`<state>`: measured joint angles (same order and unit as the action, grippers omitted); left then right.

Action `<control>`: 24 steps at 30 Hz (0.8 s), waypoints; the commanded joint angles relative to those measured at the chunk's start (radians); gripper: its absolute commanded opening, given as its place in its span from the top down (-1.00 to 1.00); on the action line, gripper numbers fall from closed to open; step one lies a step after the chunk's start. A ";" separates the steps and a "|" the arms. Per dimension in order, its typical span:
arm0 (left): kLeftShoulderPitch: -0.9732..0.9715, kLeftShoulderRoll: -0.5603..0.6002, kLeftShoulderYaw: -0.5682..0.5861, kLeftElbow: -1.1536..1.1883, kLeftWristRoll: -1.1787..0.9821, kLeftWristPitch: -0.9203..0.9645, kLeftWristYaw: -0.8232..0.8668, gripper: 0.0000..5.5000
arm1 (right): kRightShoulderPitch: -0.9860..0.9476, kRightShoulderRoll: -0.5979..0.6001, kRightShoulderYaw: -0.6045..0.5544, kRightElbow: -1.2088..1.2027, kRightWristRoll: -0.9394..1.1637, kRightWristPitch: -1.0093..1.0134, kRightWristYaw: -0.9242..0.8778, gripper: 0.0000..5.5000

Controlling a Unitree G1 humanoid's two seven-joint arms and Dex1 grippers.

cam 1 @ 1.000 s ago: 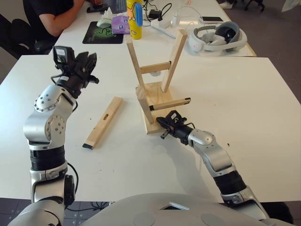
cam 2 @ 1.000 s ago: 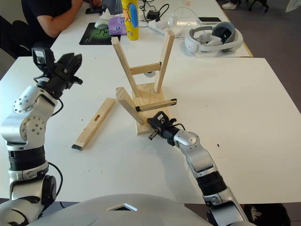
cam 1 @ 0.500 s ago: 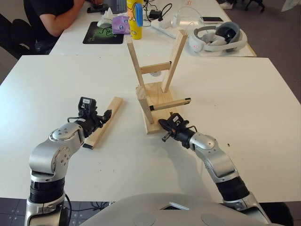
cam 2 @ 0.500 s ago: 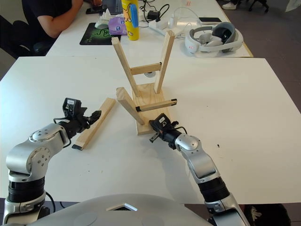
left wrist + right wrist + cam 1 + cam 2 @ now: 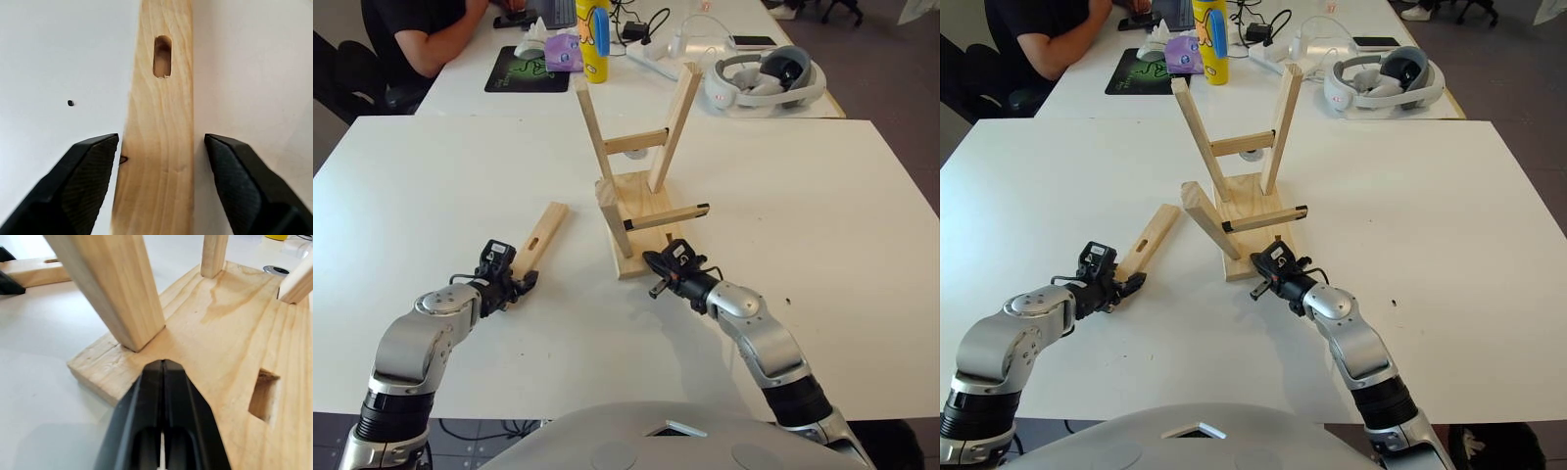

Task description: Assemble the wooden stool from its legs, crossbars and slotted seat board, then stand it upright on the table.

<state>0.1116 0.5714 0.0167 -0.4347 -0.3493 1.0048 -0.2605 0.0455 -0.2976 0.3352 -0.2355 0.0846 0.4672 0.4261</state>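
Wooden stool (image 5: 636, 186) is part-built, sitting upside down mid-surface (image 5: 822, 215) on its seat board (image 5: 230, 333). Two far legs (image 5: 675, 122) stand up out of the board, tied by a crossbar (image 5: 636, 141); a third leg (image 5: 615, 213) sits in the near-left corner, leaning a bit, with a second crossbar (image 5: 671, 215) sticking out of it to the right, free end black-tipped and hanging over the board. One empty slot (image 5: 264, 394) in the board shows on the right wrist view. Fourth leg (image 5: 536, 240) lies flat on the surface, left of the board and apart from it, slotted face up. Left end effector (image 5: 521, 285) is down at that leg's near end, fingers (image 5: 88, 171) spread one each side of the wood, not clamped on it. Right end effector (image 5: 654, 262) is at the board's near edge, fingers pressed together with nothing between them, tips over the board just by the foot of the third leg
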 commanded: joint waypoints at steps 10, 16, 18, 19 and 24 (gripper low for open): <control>0.026 -0.017 -0.004 0.079 0.035 -0.064 -0.045 0.14 | 0.027 -0.022 0.003 0.015 0.004 0.064 0.022 1.00; 0.033 -0.067 0.028 0.075 0.033 -0.094 -0.025 0.25 | 0.048 -0.046 -0.111 -0.109 0.069 0.060 0.032 1.00; 0.018 -0.088 0.055 0.078 0.034 -0.126 -0.016 0.25 | 0.057 -0.056 -0.179 -0.139 0.097 0.050 0.029 1.00; 0.017 -0.097 0.068 0.075 0.035 -0.137 -0.008 0.25 | 0.057 -0.062 -0.209 -0.128 0.106 0.039 0.030 1.00; -0.051 -0.100 0.118 0.092 0.060 -0.211 0.009 0.25 | 0.091 -0.125 -0.262 -0.034 0.057 0.014 0.024 1.00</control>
<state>0.1123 0.4673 0.1036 -0.3542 -0.3049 0.8267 -0.2637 0.1177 -0.3939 0.0844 -0.3000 0.1652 0.4895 0.4557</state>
